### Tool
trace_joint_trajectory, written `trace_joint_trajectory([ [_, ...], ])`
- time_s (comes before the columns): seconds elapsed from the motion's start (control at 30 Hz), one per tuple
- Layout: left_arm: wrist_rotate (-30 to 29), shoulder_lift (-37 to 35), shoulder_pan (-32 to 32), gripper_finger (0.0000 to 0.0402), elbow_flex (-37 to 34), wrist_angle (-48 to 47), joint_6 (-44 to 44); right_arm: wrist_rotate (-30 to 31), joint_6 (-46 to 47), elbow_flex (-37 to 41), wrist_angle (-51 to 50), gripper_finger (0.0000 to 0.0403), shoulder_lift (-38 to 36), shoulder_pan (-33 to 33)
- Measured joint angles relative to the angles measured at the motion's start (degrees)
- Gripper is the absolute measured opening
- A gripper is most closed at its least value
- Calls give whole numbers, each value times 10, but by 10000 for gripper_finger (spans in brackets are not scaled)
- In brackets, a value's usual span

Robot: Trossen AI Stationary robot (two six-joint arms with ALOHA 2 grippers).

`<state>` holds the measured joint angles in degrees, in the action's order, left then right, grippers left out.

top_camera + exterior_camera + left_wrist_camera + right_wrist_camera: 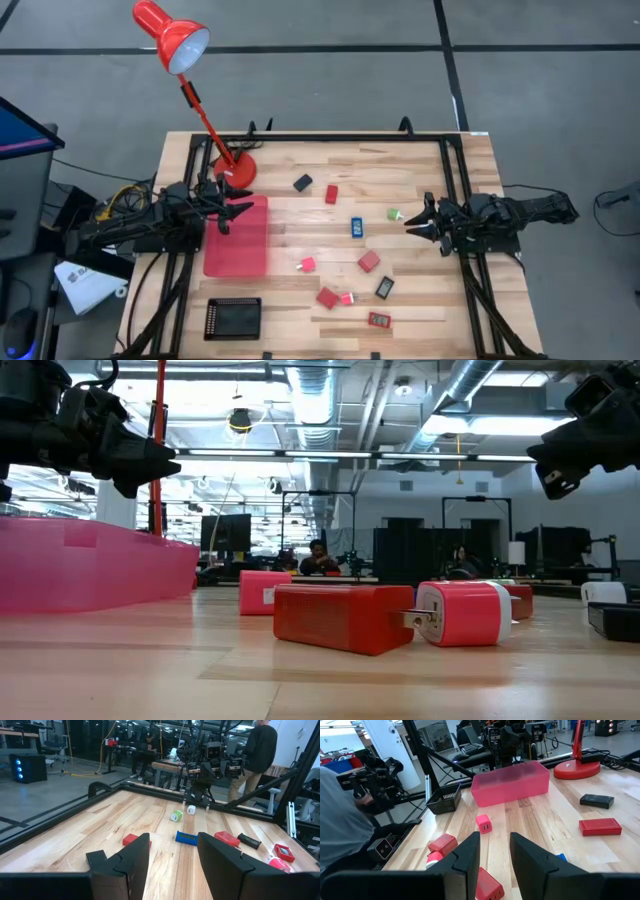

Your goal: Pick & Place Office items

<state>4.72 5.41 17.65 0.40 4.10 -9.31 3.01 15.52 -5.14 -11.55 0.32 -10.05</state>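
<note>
Now | left gripper (236,212) part-open, empty | right gripper (412,226) part-open, empty

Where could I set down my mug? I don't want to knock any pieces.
Bare wood lies between the black tray and the nearest red block, and along the far edge beyond the right gripper. The middle, around the blue piece, is crowded.

Wood table (420,300): red tray (238,240), black tray (232,318), lamp base (236,172), office items (368,261) scattered mid/right.
</note>
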Motion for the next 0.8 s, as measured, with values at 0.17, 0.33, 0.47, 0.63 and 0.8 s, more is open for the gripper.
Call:
trace_joint_trajectory([
  [0.17, 0, 0, 0, 163, 0, 0, 0, 0, 0, 0, 0, 101, 0, 0],
  [0.33, 0, 0, 0, 163, 0, 48, 0, 0, 0, 0, 0, 101, 0, 0],
  [0.47, 0, 0, 0, 163, 0, 91, 0, 0, -63, 0, 0, 101, 0, 2],
  [0.63, 0, 0, 0, 163, 0, 143, -1, 0, -260, 0, 0, 101, 0, 9],
  [0.8, 0, 0, 0, 163, 0, 168, -1, 1, -368, 0, 0, 101, 0, 17],
])
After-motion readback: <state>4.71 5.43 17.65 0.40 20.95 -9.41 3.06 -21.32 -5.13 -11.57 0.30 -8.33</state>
